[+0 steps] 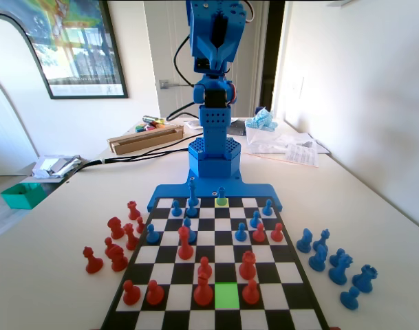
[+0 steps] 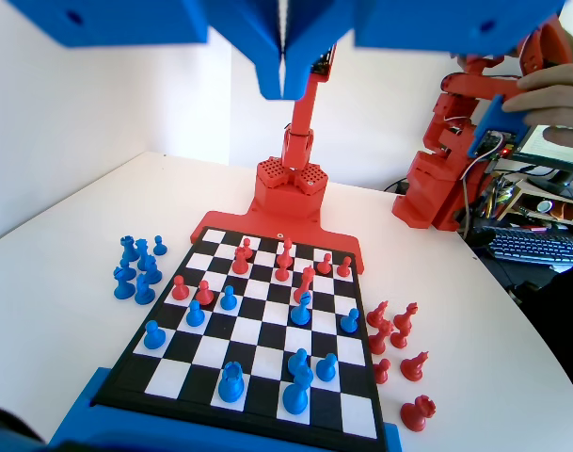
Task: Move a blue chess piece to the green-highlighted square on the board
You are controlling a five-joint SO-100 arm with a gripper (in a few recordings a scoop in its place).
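Item: blue SO-100 arm, raised high over its end of the board [image 1: 130,311]. Gripper [image 2: 284,80] — jaws pressed together with only a thin seam between them, holding nothing.

Item: blue chess piece [image 1: 221,194] — rook standing on the pale yellow-green square [image 1: 221,202] in the back row nearest the arm's base, fixed view. Upright, with a free cell on either side.

Item: green-highlighted square [image 1: 227,295] — bright green, near row of the fixed view, empty. Red pieces [image 1: 203,291] stand just beside it on left and right, another ahead of it.

Handling note (judgement): approach not yet begun. Spread the jaws before descending, come straight down over the rook's top and close below the top. Lift well clear — the path along the file passes crowded red and blue pieces. Lower vertically into the green cell; the flanking red pieces leave little margin, so release only once the base sits flat.

Markings: no legible brand, label or writing on arm, board or pieces; the framed poster [image 1: 71,41] on the wall carries a line of text too small to read.
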